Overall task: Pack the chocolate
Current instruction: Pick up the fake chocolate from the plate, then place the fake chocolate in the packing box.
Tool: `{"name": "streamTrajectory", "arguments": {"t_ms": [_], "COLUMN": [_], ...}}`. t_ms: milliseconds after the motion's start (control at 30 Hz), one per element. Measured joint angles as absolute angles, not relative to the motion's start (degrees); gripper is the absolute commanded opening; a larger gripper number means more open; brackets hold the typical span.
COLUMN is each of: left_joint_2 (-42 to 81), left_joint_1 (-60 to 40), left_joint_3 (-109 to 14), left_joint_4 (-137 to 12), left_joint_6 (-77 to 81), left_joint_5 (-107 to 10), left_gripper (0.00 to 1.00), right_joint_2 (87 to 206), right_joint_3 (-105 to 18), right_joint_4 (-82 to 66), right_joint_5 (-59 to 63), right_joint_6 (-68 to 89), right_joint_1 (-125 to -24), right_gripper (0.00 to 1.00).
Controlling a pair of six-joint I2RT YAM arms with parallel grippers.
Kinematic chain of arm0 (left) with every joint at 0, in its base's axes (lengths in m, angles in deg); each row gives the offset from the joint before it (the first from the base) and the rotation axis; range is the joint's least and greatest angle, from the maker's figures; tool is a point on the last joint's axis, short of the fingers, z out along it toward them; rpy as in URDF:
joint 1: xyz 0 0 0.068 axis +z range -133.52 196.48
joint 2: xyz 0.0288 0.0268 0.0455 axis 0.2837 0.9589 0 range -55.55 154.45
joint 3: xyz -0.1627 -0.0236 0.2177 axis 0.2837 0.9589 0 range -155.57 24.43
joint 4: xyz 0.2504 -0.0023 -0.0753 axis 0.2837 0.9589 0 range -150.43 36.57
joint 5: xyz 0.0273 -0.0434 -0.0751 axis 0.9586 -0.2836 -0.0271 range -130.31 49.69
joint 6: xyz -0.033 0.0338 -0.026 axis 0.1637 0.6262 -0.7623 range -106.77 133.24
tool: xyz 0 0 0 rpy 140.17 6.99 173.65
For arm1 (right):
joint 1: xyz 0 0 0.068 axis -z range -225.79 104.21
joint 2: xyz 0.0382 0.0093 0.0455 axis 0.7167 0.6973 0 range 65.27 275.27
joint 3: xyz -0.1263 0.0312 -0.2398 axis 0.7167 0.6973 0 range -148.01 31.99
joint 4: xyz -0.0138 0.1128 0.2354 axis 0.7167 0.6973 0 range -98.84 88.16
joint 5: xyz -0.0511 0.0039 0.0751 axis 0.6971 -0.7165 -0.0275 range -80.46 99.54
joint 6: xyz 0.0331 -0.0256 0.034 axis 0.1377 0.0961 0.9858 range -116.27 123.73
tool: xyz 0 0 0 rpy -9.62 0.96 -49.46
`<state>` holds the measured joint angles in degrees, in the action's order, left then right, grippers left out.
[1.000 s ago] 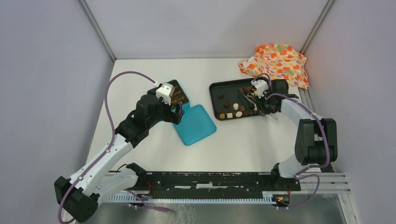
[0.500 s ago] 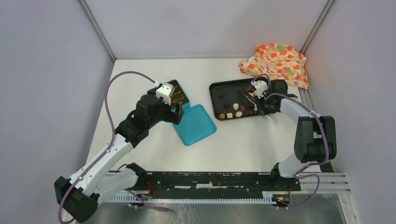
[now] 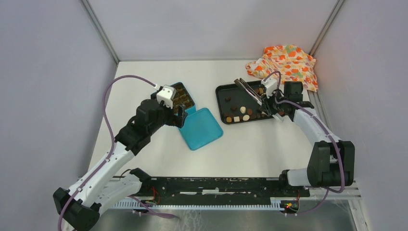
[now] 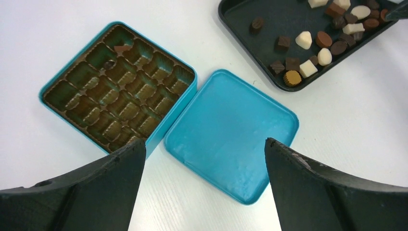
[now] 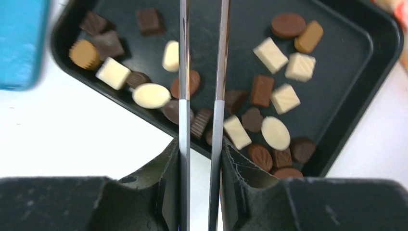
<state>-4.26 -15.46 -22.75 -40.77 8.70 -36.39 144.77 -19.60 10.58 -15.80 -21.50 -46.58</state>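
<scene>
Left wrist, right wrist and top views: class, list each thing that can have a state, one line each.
Teal tin: open, nearly all cells empty.
Lid: off, lying beside the tin.
Black tray: holds the loose chocolate.
Left gripper: open, empty.
Right gripper: shut on the tongs.
Tongs: held, blades slightly apart.
Cloth: crumpled.

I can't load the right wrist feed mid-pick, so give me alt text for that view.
The right tool grips metal tongs, whose two slim arms run straight up the frame, slightly apart, over a black tray of loose dark, light-brown and cream chocolate pieces. A teal lid shows at the upper left.
</scene>
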Motion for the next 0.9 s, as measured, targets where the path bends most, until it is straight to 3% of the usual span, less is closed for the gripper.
{"name": "streamTrajectory", "arguments": {"t_ms": [300,600,900], "left_joint_2": [-12.59,-17.68,-18.20], "left_joint_1": [-14.57,-13.45,-12.71], "left_joint_3": [-21.40,-19.60,-19.21], "left_joint_4": [-41.73,-43.06,-43.61], "left_joint_6": [8.68,8.68,8.68], "left_joint_5": [-28.41,-22.44,-20.85], "left_gripper": [1.00,1.00,1.00], "right_joint_2": [147.51,168.01,186.35], "right_joint_3": [-27.19,-52.80,-74.00], "right_joint_4": [10.65,11.30,15.89], "right_joint_5": [-21.82,-21.29,-15.17], "right_joint_6": [-21.57,-20.76,-18.71], "right_joint_1": [-58.23,-74.89,-84.00], "right_gripper": [0.05,0.06,0.09]}}
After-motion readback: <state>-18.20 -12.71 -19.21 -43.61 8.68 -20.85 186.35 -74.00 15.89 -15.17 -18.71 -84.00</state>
